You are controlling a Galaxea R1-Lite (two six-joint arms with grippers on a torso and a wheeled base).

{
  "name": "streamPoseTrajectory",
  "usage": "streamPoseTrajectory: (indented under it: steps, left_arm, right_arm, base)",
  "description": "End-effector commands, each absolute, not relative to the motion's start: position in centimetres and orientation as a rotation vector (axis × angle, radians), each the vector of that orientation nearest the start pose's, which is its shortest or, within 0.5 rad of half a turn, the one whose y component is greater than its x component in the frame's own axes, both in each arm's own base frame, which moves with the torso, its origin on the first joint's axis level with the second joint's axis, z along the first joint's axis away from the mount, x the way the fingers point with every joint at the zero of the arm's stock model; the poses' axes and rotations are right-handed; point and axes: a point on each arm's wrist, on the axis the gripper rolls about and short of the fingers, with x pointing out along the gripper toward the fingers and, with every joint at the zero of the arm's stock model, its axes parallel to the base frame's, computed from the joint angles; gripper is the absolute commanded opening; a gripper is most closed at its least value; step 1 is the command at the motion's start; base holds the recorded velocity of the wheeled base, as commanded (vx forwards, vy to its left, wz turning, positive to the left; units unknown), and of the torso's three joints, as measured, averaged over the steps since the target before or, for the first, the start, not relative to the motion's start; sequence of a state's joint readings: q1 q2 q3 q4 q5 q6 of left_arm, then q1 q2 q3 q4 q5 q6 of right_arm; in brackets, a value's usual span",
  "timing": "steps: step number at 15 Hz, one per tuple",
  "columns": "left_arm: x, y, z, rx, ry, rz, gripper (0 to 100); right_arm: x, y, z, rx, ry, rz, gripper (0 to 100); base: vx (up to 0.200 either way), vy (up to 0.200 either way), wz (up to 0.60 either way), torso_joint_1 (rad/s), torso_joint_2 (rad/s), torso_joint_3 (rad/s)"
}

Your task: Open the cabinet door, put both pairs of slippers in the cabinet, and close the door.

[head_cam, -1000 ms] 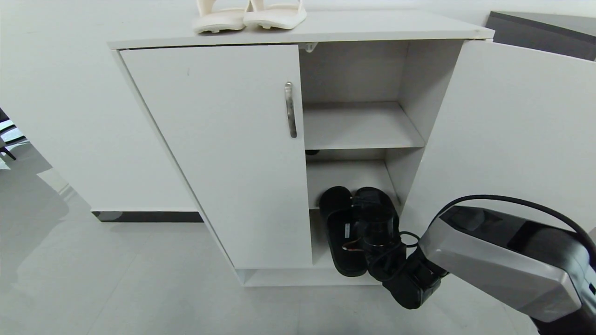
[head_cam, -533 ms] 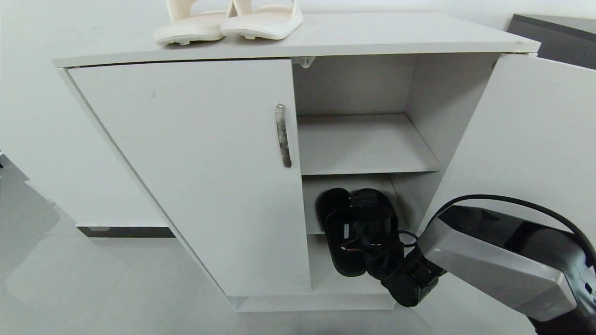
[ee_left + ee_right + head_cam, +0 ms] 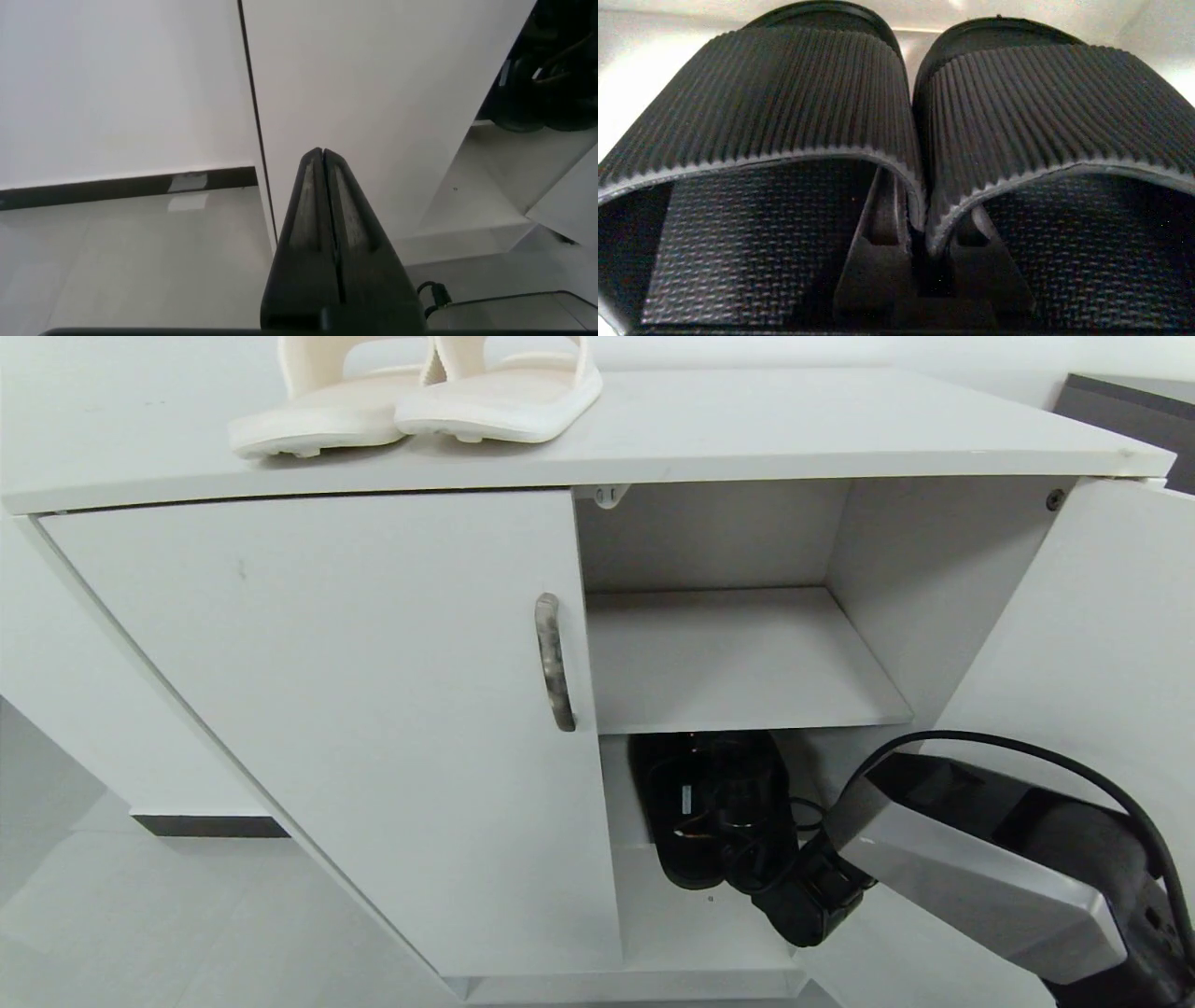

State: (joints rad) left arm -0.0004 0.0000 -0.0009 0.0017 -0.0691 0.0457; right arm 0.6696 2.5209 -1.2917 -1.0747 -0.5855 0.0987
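Deeper into the cabinet's lower compartment sits the pair of black ribbed rubber slippers (image 3: 709, 812), now partly under the white middle shelf (image 3: 738, 663); the head camera has also drawn nearer. The left hand (image 3: 322, 177), fingers pressed together and empty, hangs before the shut left door (image 3: 355, 709). The right hand (image 3: 920, 245) pinches the slippers' inner straps together. Beside it, the right door (image 3: 1102, 644) stands open. Farthest, a pair of cream slippers (image 3: 420, 401) rests on top of the white wooden cabinet (image 3: 747, 429).

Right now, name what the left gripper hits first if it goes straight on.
The left gripper would likely meet the closed cabinet door, low down; depth unclear.
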Motion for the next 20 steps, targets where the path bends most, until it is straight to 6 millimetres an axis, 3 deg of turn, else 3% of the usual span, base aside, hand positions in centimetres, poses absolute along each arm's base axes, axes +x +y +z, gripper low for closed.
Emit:
streamPoseTrajectory:
  steps: [1,8,9,12,13,15,20]
  left_arm:
    - [-2.3,-0.2,7.6,0.046,0.000,-0.071,0]
    - [-2.3,-0.2,7.6,0.046,0.000,-0.069,0]
    - [-2.3,-0.2,7.5,0.044,0.002,-0.069,0]
    - [-2.3,-0.2,7.6,0.012,0.001,-0.069,0]
    - [-2.3,-0.2,7.6,0.009,0.001,-0.068,0]
    - [-2.3,-0.1,7.6,0.011,0.001,-0.069,0]
    - [-2.3,-0.2,7.6,0.011,0.001,-0.068,0]
  right_arm:
    - [38.8,28.9,1.6,0.018,0.117,0.075,0]
    - [39.8,28.8,0.9,0.007,0.133,0.061,0]
    - [39.8,28.8,0.8,0.005,0.138,0.060,100]
    - [39.5,28.7,0.7,-0.004,0.151,0.060,100]
    - [38.5,28.1,0.8,-0.024,0.178,0.061,100]
    - [36.8,27.5,2.7,-0.008,0.156,0.082,100]
    - [29.4,25.4,7.0,0.018,0.137,0.283,100]
  base:
    - [0.000,0.000,0.00,0.000,0.00,0.000]
    - [0.000,0.000,0.00,0.000,0.00,0.000]
    - [0.000,0.000,0.00,0.000,0.00,0.000]
    - [0.000,0.000,0.00,0.000,0.00,0.000]
    - [0.000,0.000,0.00,0.000,0.00,0.000]
    - [0.000,0.000,0.00,0.000,0.00,0.000]
    - [-0.120,0.000,0.00,0.002,0.00,0.002]
